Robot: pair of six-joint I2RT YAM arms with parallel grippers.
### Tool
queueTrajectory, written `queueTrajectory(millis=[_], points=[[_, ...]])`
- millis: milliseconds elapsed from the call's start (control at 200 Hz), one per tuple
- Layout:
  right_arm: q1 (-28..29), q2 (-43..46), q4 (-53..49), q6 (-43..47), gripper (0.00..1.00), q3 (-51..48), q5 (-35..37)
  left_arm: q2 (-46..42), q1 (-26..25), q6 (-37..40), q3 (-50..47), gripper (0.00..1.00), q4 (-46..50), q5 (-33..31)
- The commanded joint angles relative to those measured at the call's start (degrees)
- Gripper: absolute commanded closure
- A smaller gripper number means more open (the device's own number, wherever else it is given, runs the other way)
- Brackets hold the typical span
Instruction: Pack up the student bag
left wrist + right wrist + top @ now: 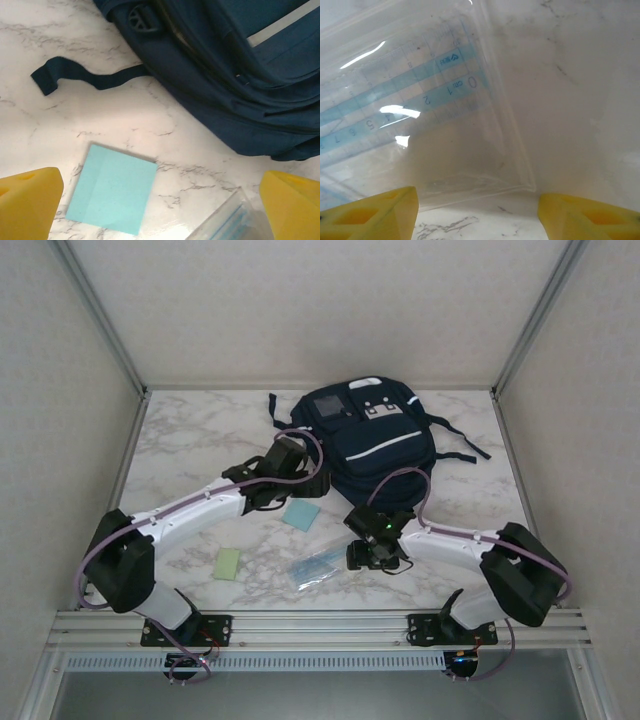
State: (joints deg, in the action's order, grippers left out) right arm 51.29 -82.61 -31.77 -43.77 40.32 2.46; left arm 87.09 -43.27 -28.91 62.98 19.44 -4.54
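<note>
Marble table (pixel 180 440): navy student bag (pixel 380 445), white stripes, grey patch; left gripper (pixel 160 200), right gripper (pixel 479 215) both spread, empty.

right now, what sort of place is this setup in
Probably a lab robot cell: marble-look table boxed in by plain pale walls, an aluminium rail along its near edge, left arm and right arm bolted there, a student bag laid out.

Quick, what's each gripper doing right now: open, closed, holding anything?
Left gripper: open, holding nothing, above the blue sticky note.
Right gripper: open, holding nothing, over the clear ruler sleeve.
</note>
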Motion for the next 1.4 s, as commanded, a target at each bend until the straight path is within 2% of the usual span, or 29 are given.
queueTrajectory(millis=[0,65,355,511,661,846,921,1226,1396], points=[[-0.43,-4.45,5.65,-0.64,0.44,1.86,8.54,-2.32,0.46,-0.86,-1.68,0.0,-2.21,-2.46],[-0.38,-6.13,6.25,-0.74,0.57,2.54,8.14,-2.11,0.54,-0.23,-2.07,0.0,-2.0,-3.17],[-0.35,-9.06,5.53,2.67,1.0,5.06,7.5,-2.51,1.76,1.98,-4.6,0.0,-4.32,-2.99],[-0.39,-5.35,2.97,9.46,1.0,8.17,7.28,-3.8,3.7,7.08,-6.96,0.0,-7.92,2.85],[-1.41,-0.55,1.72,19.64,1.0,11.88,4.32,-5.33,7.31,11.25,-8.14,0.0,-10.63,13.15],[-7.17,1.51,2.32,31.17,1.0,15.37,-0.43,-5.93,9.8,14.05,-7.96,0.0,-12.72,22.11],[-10.03,1.16,3.27,35.31,1.0,16.49,-2.06,-4.96,10.79,13.94,-8.13,0.0,-16.43,26.34],[-20.03,-2.96,8.32,43.87,1.0,19.12,-8.33,7.21,11.54,12.35,-3.12,0.03,-21.96,40.49],[-24.16,-4.4,9.49,44.43,1.0,19.85,-9.59,15.94,11.45,11.51,2.77,0.13,-21.58,43.03]])
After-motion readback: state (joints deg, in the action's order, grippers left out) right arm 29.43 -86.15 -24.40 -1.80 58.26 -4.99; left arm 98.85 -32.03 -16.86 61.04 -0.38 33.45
